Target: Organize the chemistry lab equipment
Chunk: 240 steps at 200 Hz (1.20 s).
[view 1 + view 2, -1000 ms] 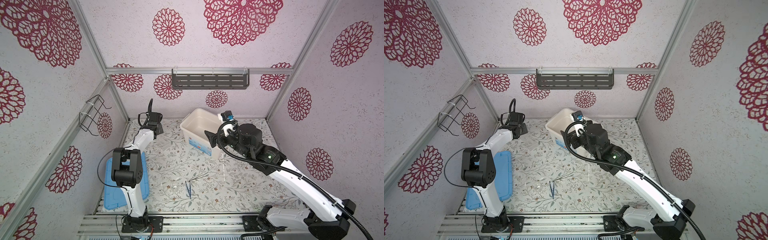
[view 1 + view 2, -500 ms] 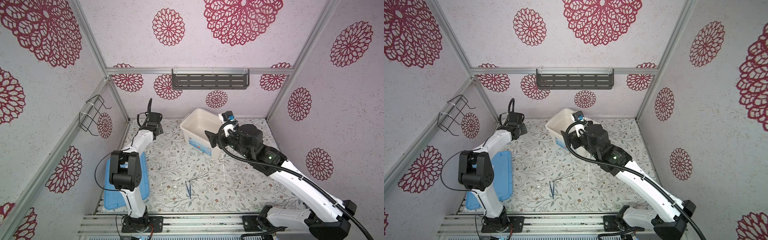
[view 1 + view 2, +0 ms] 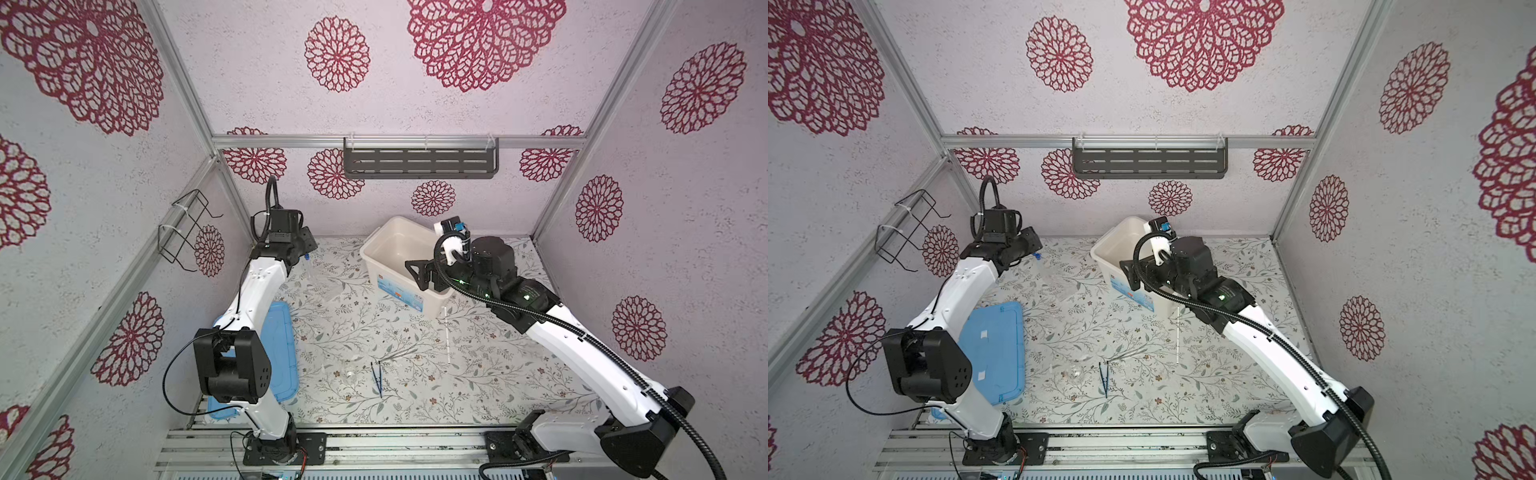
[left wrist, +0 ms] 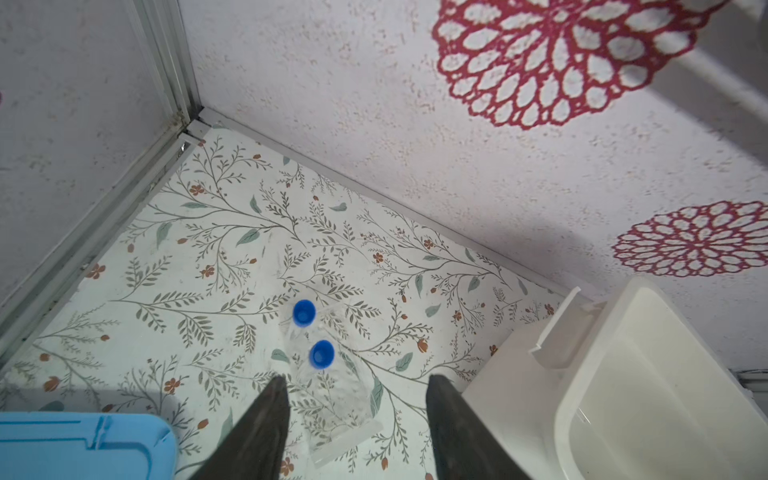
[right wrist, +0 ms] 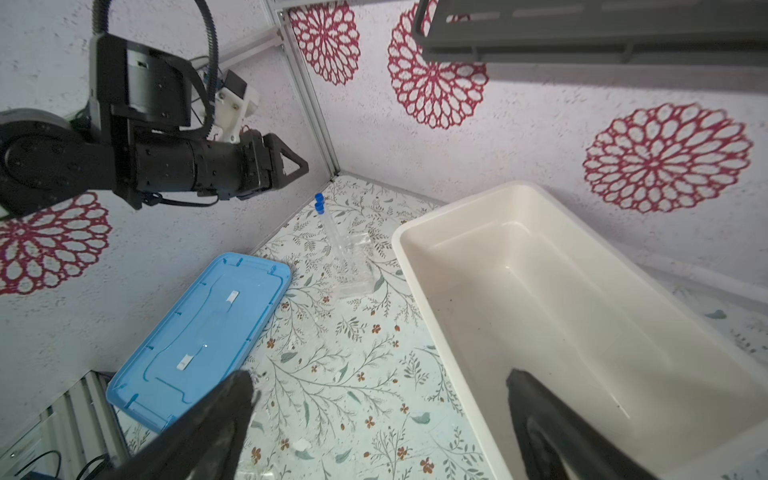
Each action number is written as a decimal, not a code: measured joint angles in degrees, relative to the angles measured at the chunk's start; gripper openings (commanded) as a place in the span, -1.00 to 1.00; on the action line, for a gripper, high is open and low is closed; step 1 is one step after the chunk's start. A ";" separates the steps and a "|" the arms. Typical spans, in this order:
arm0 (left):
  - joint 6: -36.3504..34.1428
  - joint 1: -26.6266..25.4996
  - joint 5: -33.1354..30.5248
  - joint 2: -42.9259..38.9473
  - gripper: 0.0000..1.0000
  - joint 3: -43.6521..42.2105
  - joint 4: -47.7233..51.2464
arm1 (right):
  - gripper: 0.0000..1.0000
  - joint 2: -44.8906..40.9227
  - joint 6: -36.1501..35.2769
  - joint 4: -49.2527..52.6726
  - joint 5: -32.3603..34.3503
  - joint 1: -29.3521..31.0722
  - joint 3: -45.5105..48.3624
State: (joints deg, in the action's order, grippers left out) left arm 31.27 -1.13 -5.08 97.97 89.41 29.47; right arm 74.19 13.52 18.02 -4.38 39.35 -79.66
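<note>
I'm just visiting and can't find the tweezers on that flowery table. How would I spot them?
Start at the big white tub at the back of the table, then come toward the near edge. The tweezers lie flat there, beside a small clear vessel and a silvery tool. They alone are dark blue and thin; those neighbours are see-through or pale.

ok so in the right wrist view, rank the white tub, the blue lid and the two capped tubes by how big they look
1. white tub: largest, though it sits nearest the camera and runs off the frame
2. blue lid: clearly smaller
3. two capped tubes: smallest, thin and farthest from the camera
</note>
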 measured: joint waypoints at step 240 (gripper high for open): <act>2.93 2.43 4.55 7.43 -0.45 3.39 5.09 | 0.88 3.91 4.20 6.36 -2.43 -2.08 -3.50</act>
State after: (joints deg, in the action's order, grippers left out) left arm 34.20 1.30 -0.54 105.41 92.79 34.57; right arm 78.11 17.72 24.38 -6.81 37.28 -83.15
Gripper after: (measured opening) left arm 0.284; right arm 0.940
